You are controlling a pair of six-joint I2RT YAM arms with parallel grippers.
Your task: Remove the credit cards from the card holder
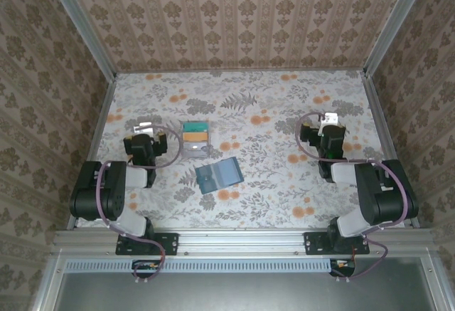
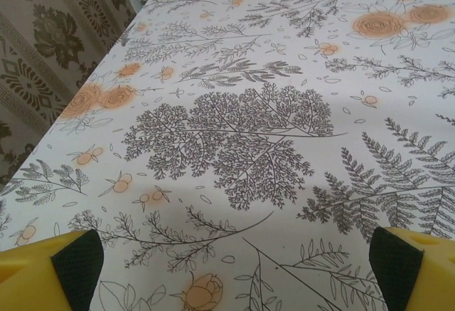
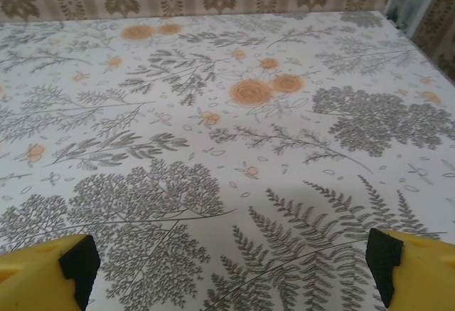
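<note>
The card holder (image 1: 219, 175) lies open and flat near the middle of the table, its blue-grey inside facing up. Just behind it, a teal-green credit card (image 1: 194, 127) and an orange-yellow one (image 1: 195, 139) rest in a small pale grey tray (image 1: 197, 154). My left gripper (image 1: 147, 127) hangs left of the tray and is open. Its yellow fingers (image 2: 43, 272) stand wide apart over bare tablecloth around the left gripper (image 2: 234, 265). My right gripper (image 1: 329, 120) sits far right, also open. The right gripper (image 3: 227, 265) holds nothing.
A floral tablecloth (image 1: 256, 119) covers the table. Patterned walls with metal corner posts (image 1: 78, 23) close in the left, back and right sides. An aluminium rail (image 1: 242, 240) carrying the arm bases runs along the near edge.
</note>
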